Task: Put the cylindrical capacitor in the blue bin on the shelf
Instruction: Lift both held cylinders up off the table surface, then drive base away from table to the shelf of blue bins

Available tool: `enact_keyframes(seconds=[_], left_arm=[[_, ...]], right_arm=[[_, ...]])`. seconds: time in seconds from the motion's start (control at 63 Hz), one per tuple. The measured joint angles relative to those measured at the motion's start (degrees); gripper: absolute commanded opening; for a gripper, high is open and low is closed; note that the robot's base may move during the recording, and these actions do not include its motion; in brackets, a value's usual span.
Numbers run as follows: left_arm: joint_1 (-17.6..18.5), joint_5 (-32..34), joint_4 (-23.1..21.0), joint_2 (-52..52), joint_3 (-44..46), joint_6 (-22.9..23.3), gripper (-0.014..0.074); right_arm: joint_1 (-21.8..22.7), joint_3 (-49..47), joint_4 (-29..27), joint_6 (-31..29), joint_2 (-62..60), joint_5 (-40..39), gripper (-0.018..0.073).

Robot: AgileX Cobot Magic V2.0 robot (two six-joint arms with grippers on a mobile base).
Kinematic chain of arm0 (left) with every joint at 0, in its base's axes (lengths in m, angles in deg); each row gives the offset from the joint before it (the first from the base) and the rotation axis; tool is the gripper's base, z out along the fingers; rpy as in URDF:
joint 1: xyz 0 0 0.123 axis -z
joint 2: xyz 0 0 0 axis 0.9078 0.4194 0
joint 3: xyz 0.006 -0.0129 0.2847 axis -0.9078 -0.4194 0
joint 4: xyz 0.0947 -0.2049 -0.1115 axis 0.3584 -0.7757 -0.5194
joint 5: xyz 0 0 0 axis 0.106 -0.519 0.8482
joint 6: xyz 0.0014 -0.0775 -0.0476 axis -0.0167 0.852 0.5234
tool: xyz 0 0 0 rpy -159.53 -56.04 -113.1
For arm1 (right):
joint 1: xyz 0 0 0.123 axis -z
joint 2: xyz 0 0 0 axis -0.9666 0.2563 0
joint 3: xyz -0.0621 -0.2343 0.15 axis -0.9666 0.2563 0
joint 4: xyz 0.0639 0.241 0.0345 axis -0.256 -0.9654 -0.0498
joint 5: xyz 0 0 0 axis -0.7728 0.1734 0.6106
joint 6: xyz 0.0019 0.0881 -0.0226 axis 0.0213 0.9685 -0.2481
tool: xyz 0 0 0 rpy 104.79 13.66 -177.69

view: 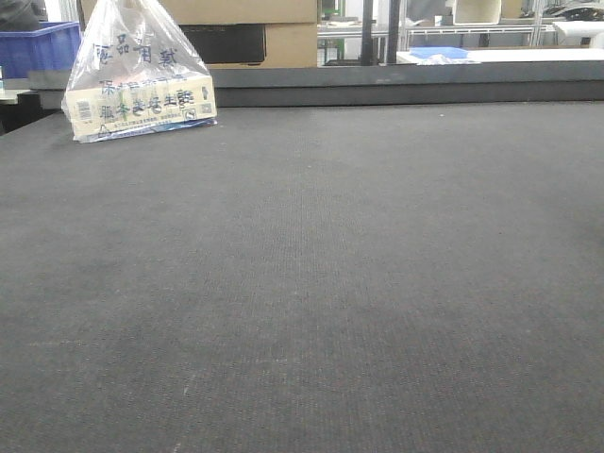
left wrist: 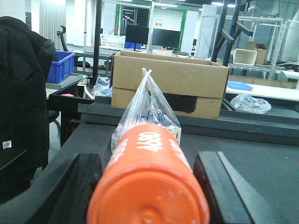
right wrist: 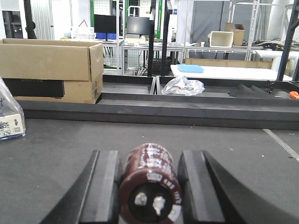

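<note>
Right claw gripped cylindrical capacitor; left claw gripped orange cylinder. Grasp looked done; carry and placement remained, target unseen.

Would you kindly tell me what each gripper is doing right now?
Left gripper: closed on the orange cylinder.
Right gripper: closed on the cylindrical capacitor.

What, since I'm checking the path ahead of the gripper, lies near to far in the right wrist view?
Nearest, the dark brown cylindrical capacitor held in the right gripper → dark grey table mat → black raised rail → crumpled clear plastic bag → flat blue tray on a white table.
</note>
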Motion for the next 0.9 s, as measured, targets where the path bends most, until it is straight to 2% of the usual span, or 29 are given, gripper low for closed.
enact_keyframes(seconds=[0.905], left_arm=[[0.00,0.00,0.00,0.00,0.00,0.00,-0.0111]], right_arm=[[0.00,0.00,0.00,0.00,0.00,0.00,-0.0165]])
